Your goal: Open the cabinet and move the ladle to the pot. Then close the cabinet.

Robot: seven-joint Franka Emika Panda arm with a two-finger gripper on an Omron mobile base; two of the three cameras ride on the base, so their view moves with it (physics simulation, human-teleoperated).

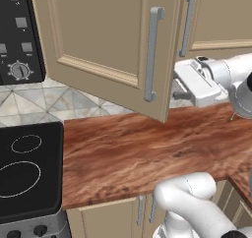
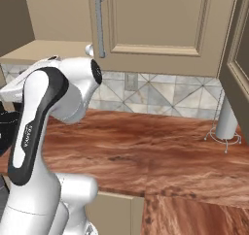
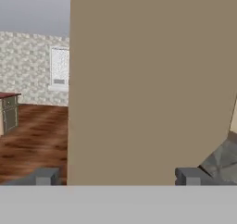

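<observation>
Cabinet [image 1: 103, 40] door hangs swung out over the wooden desk [image 1: 142, 153] in the left base view, its long silver bar handle [image 1: 151, 55] facing the camera, while the white arm reaches in behind the door's free edge, the claw [image 1: 178, 92] largely screened by the panel; a black stove top [image 1: 27, 170] sits to the left of the desk. In the right base view the arm's bulky shoulder fills the foreground, the second cabinet door [image 2: 160, 18] stands shut with its own handle [image 2: 100, 26] above the tiled backsplash, the edge of another shut cabinet [image 2: 236, 59] cuts in at the right, and a pale upright cylinder on a wire stand [image 2: 226, 122] rests on the desk beneath it. In the hand view the claw [image 3: 118, 177] stands wide and empty, its two dark fingertips [image 3: 46, 176] set far apart on either side of the flat tan face of the door directly ahead. Neither ladle nor pot can be seen in any of the three views, so their positions cannot be told; the ladle is presumably inside the cabinet. The step in hand appears to be pushing the part-open door wider from behind. The risk from here is that the arm, so close to the panel, knocks the door back toward shut or clips its edge as it swings round to reach inside.
</observation>
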